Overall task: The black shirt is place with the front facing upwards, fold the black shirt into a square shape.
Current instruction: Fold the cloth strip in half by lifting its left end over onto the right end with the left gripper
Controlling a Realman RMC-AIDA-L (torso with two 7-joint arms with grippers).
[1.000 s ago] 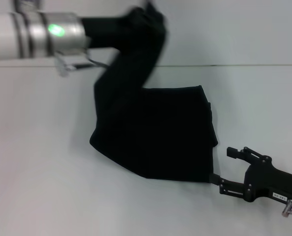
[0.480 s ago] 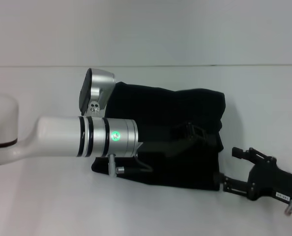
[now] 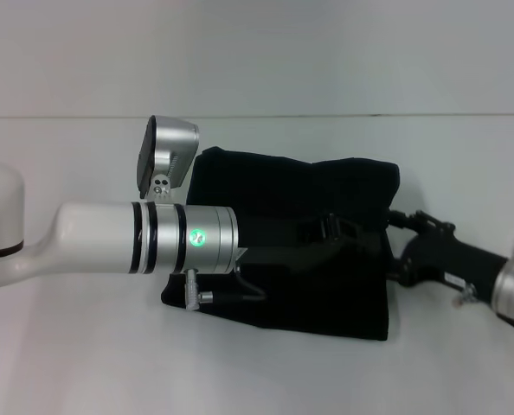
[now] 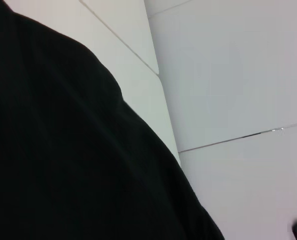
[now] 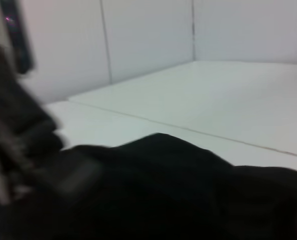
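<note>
The black shirt lies on the white table as a rough square bundle, its top layer folded over toward the right. No lettering shows. My left gripper reaches across from the left and sits low over the shirt's right half, black against black cloth. My right gripper comes in from the right and meets the shirt's right edge near its middle. Black cloth fills much of the left wrist view. The right wrist view shows the shirt close in front, rumpled.
The white table runs all around the shirt and ends at a straight back edge below a pale wall. My left forearm crosses above the shirt's left side and hides part of it.
One second ago the left arm held a shirt flap raised at the back left; it has swung that flap over to the right. The right gripper moved from the near right corner to the right edge.
</note>
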